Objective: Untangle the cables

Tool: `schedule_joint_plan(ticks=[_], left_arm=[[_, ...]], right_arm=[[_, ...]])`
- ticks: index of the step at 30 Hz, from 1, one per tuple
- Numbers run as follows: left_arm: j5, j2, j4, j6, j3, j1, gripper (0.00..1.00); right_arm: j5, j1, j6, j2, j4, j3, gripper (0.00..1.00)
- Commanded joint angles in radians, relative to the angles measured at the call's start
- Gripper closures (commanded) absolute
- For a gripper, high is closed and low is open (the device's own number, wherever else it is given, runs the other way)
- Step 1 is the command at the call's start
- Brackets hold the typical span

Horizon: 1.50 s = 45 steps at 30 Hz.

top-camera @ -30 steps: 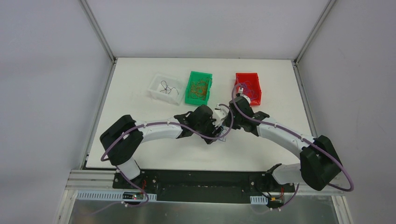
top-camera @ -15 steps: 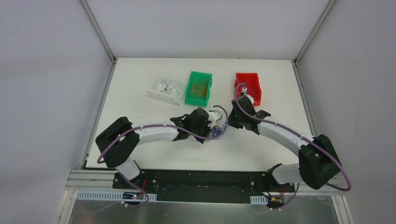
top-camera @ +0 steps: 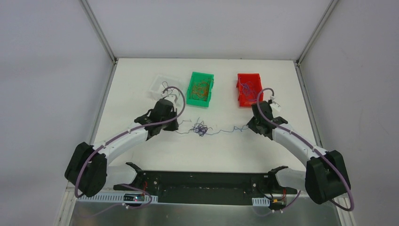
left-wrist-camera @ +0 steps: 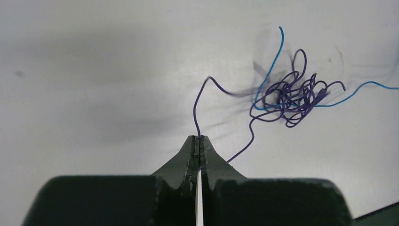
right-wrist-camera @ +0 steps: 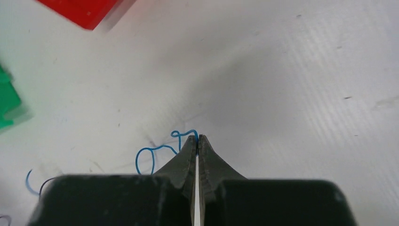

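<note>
1. So, nearest me: left arm (top-camera: 120, 141) and right arm (top-camera: 294, 140) fan out from the near edge over the white table (top-camera: 127, 94). The wide spread looks deliberate, so the wires get pulled from opposite sides.
2. Left gripper (left-wrist-camera: 198, 137): jaws pinched fully together on the end of a dark purple strand (left-wrist-camera: 201, 101). It rises from the tips and bends right into the knot. Gripping right at the tip makes sense, since the wire is hair-thin.
3. Right gripper (right-wrist-camera: 197, 137): also clamped tight, nipping a curly blue strand (right-wrist-camera: 153, 153) at the very tips. There are slack curls just behind the grip, so the line isn't fully taut.
4. Cables: the tangle (top-camera: 201, 128) lies on the table between the two grippers, somewhat nearer the left one. It's mostly purple loops with blue threaded through. One blue tail runs off toward the right gripper.
5. My read: one colour is held per side so that separating the hands drags blue out of purple. The knot is not cleared yet. The risk is that pulling cinches it, or a wire slips out of the tips.
6. Far side, a row of bins: clear bin (top-camera: 155, 87), green bin (top-camera: 190, 90), red bin (top-camera: 248, 75).
   - Green holds orange-ish wire and red holds blue/purple wire, so these are probably drop-offs sorted by colour.
   - The clear bin is partly behind the left wrist, but I can see a few thin dark wires in it.
</note>
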Motion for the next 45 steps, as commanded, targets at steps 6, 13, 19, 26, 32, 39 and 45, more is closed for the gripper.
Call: schedule_joint_plan(ticks=[6, 13, 19, 26, 32, 39, 45], left_arm=[[-0.063, -0.175, -0.144, -0.118, -0.032, 0.138, 1.0], [-0.193, -0.199, -0.214, -0.153, -0.015, 0.14, 1.0], [-0.013, -0.186, -0.162, -0.126, -0.013, 0.139, 1.0], [0.097, -0.154, -0.104, -0.129, -0.031, 0.139, 1.0], [0.098, -0.171, -0.102, -0.133, -0.044, 0.138, 1.0], [0.1, -0.186, -0.099, -0.138, -0.063, 0.138, 1.0], [0.089, -0.214, -0.096, -0.137, -0.077, 0.138, 1.0]], right_arm=[[0.03, -0.094, 0.029, -0.14, -0.017, -0.046, 1.0], [0.121, -0.101, 0.0, -0.183, -0.069, 0.0, 1.0], [-0.065, -0.038, -0.163, -0.161, -0.053, 0.045, 0.21], [-0.016, 0.223, -0.008, -0.038, -0.116, 0.169, 0.2], [-0.096, 0.401, 0.177, 0.068, 0.122, 0.115, 0.22], [-0.1, 0.483, 0.316, 0.23, 0.317, 0.112, 0.26], [-0.086, 0.508, 0.421, 0.347, 0.419, 0.113, 0.22]])
